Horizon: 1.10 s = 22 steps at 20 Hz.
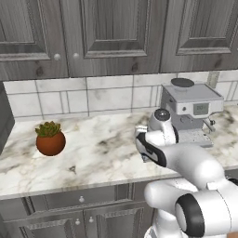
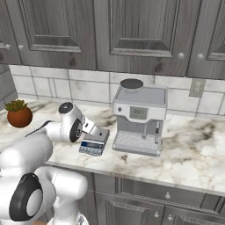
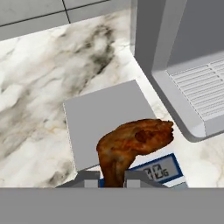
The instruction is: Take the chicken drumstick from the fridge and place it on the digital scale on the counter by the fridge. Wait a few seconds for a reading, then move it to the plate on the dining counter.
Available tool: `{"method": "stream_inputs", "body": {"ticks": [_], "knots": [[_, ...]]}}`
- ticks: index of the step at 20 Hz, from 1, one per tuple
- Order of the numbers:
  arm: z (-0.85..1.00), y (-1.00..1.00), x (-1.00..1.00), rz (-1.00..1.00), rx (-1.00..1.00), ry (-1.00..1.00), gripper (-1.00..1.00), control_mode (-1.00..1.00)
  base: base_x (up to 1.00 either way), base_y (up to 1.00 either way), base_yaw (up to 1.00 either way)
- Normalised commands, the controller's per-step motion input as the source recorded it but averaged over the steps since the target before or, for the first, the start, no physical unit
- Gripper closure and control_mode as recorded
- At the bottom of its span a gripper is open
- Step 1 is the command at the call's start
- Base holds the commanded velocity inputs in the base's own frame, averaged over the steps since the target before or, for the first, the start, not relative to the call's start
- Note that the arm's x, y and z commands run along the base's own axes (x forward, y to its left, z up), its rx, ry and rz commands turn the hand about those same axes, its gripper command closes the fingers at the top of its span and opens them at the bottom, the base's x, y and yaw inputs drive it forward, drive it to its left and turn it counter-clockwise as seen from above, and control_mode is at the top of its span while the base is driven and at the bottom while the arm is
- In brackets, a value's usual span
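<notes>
My gripper is shut on the thin bone end of the chicken drumstick, an orange-brown lump. The drumstick hangs over the front of the digital scale, partly covering its blue-and-white panel. Whether the meat touches the scale I cannot tell. In the right base view the hand points down just over the scale, which lies on the marble wall counter left of the coffee machine. The fridge, the plate and the dining counter are out of view.
A boxy grey coffee machine stands close to the right of the scale. A small potted plant sits at the counter's left. Dark wall cabinets hang overhead. A dark panel bounds the counter's left end.
</notes>
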Motion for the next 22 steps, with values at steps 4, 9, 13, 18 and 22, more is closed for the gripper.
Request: {"method": "stream_inputs", "body": {"ticks": [4,9,13,18,22], "knots": [[-0.38,-0.04,0.17,0.00,-0.04,-0.14,1.00,-1.00,0.00,0.00,0.00],[-0.23,-0.01,0.17,0.00,0.00,-0.11,1.00,-1.00,0.00,0.00,0.00],[-0.06,-0.01,0.09,0.00,0.00,-0.02,1.00,-1.00,0.00,0.00,0.00],[-0.11,0.00,0.00,0.00,0.00,0.00,1.00,-1.00,0.00,0.00,0.00],[-0.21,0.00,0.07,0.00,0.00,0.00,-1.00,-1.00,0.00,0.00,0.00]]}}
